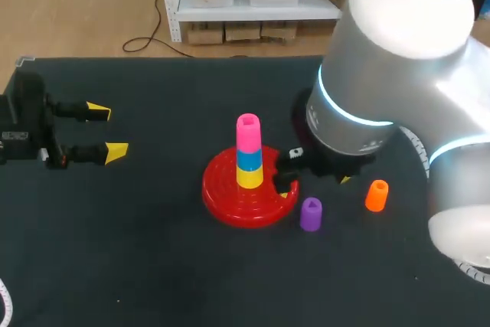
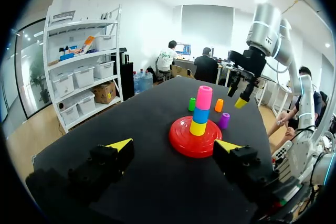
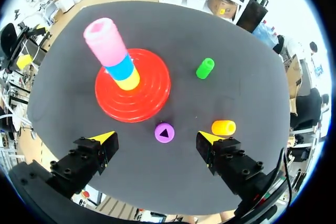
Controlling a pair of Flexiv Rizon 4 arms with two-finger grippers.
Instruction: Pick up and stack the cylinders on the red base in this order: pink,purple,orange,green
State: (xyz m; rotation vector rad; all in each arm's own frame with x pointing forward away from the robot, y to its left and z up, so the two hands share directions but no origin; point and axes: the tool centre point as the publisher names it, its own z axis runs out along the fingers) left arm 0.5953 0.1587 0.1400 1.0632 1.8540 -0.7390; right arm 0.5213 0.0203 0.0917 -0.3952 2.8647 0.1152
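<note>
The red base (image 1: 230, 201) holds a stack of yellow, blue and, on top, the pink cylinder (image 1: 248, 133). To its right the purple cylinder (image 1: 311, 214) stands upright, with the orange cylinder (image 1: 376, 195) further right. My right gripper (image 3: 156, 139) hangs open above the table, and the purple cylinder (image 3: 164, 132) shows between its fingers, well below them. The orange cylinder (image 3: 223, 127) lies by one fingertip, and the green cylinder (image 3: 205, 68) lies beyond. My left gripper (image 1: 96, 132) is open and empty at the table's left, far from the base (image 2: 195, 137).
My right arm's large grey body (image 1: 398, 74) hangs over the table's right half and hides the green cylinder in the head view. Bare black tabletop (image 1: 153, 266) spreads in front and to the left of the base.
</note>
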